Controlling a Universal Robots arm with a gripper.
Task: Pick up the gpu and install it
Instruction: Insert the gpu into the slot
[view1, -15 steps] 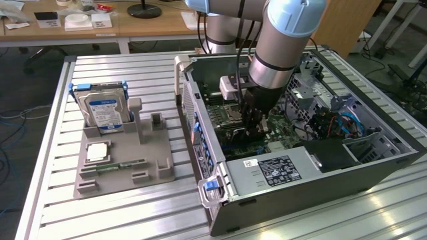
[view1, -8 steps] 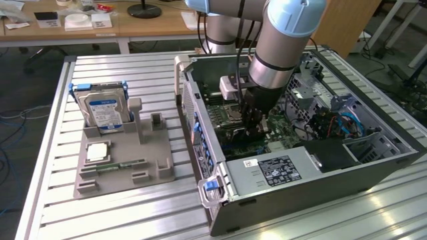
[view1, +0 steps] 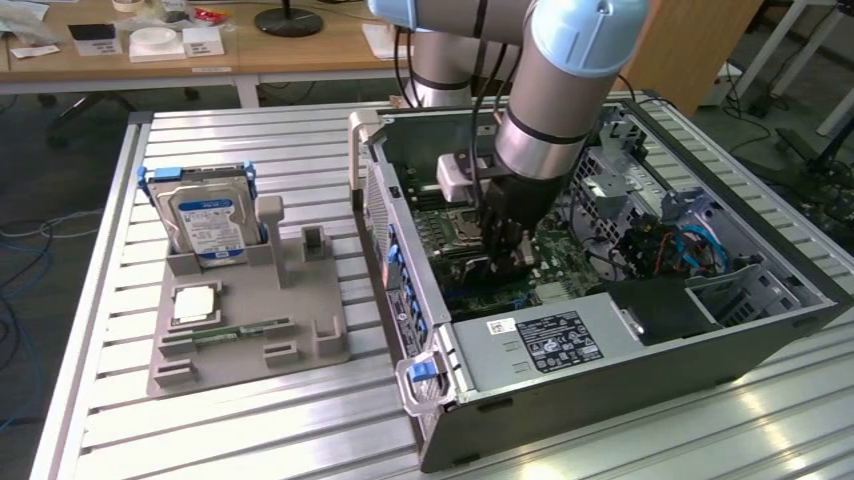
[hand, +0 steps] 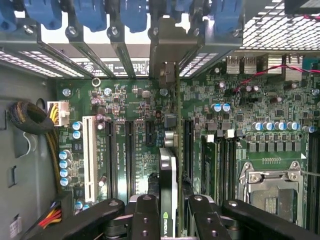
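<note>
Workshop setting, exterior view: slatted metal table (view1: 267, 430) carrying an open computer case (view1: 641, 350) lying on its side, with a wooden desk (view1: 307, 45) behind.
- Grey holder tray (view1: 247, 330) to the exterior view's left of the case; silver hard drive (view1: 207, 225) with blue label standing upright in it; slim green memory stick (view1: 240, 328) lying in a slot.
- Arm reaching down into the case; claw (view1: 505, 262) low over the motherboard (view1: 461, 225).
- Power supply (view1: 561, 340) with white sticker; print not legible.

Wrist view:
- Claw (hand: 168, 210) clamped on the gpu (hand: 168, 175), a thin black card held edge-on between the two black fingers (hand: 145, 215). Card stands in its slot on the green board, running toward the rear bracket openings (hand: 162, 45).
- Small green logo on the card's edge, seemingly Nvidia; not certain.
- White expansion slot (hand: 90, 157) and black slots (hand: 129, 155) to one side; empty processor socket (hand: 270, 192) to the other.
- Blue latches (hand: 90, 12) along the rear.

Risks, as judgement: card edge could miss its slot if tilted or offset, jamming on neighbouring capacitors; bracket could catch the rear frame; a thin card might slip in the grip under pressing force.
</note>
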